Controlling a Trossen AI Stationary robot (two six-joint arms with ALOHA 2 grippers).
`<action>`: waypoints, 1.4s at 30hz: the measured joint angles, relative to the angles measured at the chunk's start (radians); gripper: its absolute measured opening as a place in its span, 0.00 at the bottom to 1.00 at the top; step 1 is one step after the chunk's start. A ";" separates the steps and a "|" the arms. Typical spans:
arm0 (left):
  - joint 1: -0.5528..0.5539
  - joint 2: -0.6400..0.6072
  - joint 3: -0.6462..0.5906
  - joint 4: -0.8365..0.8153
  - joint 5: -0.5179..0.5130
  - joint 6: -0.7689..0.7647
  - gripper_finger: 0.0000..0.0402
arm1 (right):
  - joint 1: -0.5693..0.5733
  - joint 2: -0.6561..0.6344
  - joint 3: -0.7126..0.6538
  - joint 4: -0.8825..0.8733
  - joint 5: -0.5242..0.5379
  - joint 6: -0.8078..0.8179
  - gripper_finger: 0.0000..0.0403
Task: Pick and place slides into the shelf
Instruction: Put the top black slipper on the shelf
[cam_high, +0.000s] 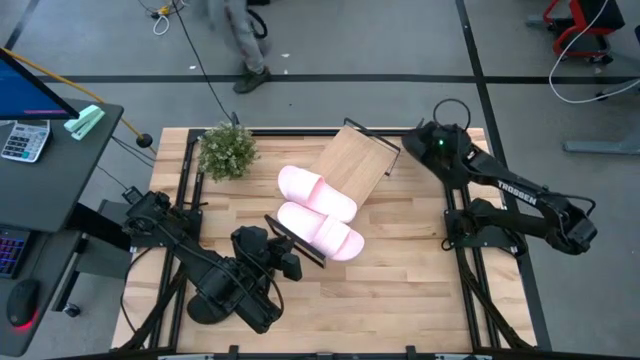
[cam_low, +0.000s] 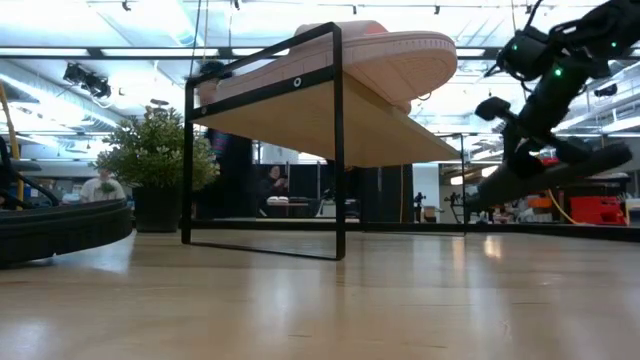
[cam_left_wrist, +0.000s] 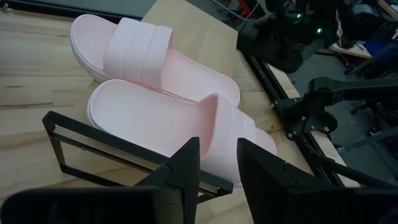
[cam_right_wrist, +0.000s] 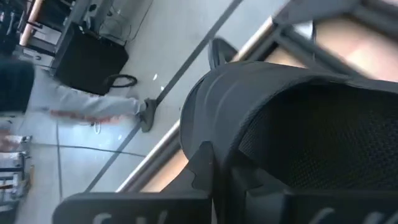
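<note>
Two pale pink slides (cam_high: 318, 213) lay side by side on the light-wood shelf (cam_high: 355, 160). The left gripper (cam_high: 283, 252) sat just beside the shelf's near end. A potted plant (cam_high: 226, 152) stood near its far corner.

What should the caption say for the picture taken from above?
Two pink slides rest on the wooden shelf between the left gripper and right gripper.

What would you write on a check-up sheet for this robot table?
Surface: wooden table, no spills seen.
Job's things: two pink slides side by side on the shelf; black slide in the right claw.
Clutter: potted plant, far left corner.
Claws: left claw open, empty, by the shelf's end frame; right claw shut, far right corner.
Cables: cable on the floor beyond the table.
Surroundings: person's legs on the floor; desk with calculator.
</note>
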 joint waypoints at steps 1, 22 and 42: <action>0.000 0.000 0.000 0.000 0.000 0.001 0.28 | -0.008 0.000 0.016 -0.005 0.001 -0.019 0.03; 0.000 0.000 0.000 0.004 0.000 0.030 0.27 | -0.015 0.003 0.389 0.032 -0.145 -0.327 0.03; 0.000 0.000 0.000 0.009 0.000 0.034 0.27 | 0.267 0.067 0.394 0.378 -0.143 -0.044 0.03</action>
